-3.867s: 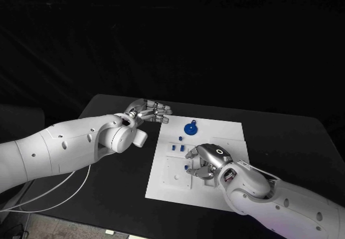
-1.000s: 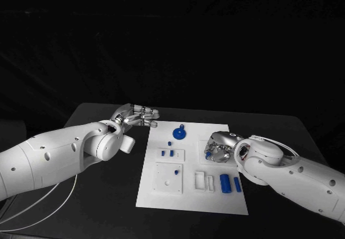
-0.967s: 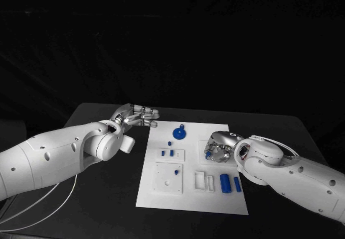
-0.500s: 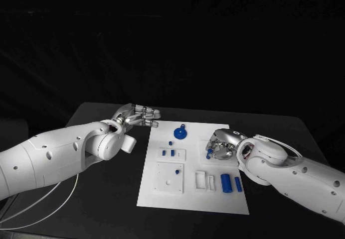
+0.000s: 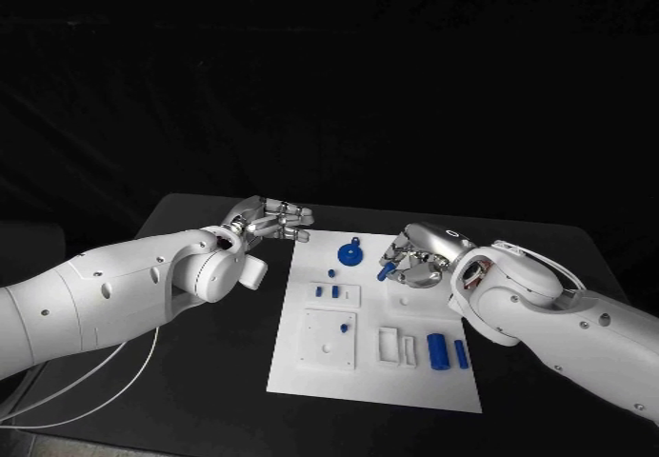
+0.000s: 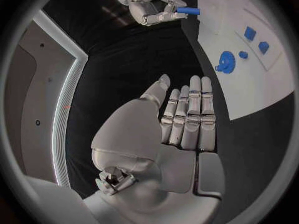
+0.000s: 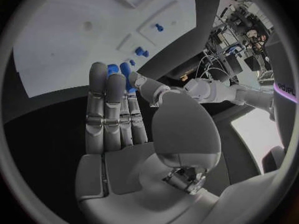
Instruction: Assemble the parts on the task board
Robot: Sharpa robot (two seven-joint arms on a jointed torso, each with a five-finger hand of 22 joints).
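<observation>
**Right hand lifting a blue peg off the board**

I am watching the right hand (image 5: 412, 255) carrying a small blue peg (image 5: 386, 271) pinched between its fingertips, hanging above the far half of the task board (image 5: 373, 381), just beside the blue gear (image 5: 351, 253). A second ago that hand was sitting lower, pressed down near the middle of the board's right side; now it is standing higher and farther from me, with the peg clear of the surface. The left wrist view is showing the same grip from the other side: the peg (image 6: 189, 10) is sticking out beyond the fingers.

I am reading this as a pick that has worked, with the placement not yet made. Which socket the peg belongs in, I cannot tell.

The left hand (image 5: 275, 221) is holding nothing, fingers straight and close together, hovering over the dark worktop (image 5: 556, 249) off the board's far left corner, much as it was a moment ago.

On the board, two blue cylinders (image 5: 447, 351) are lying side by side near its right edge, and small blue pegs (image 5: 331, 291) are standing in the left-hand block.
</observation>
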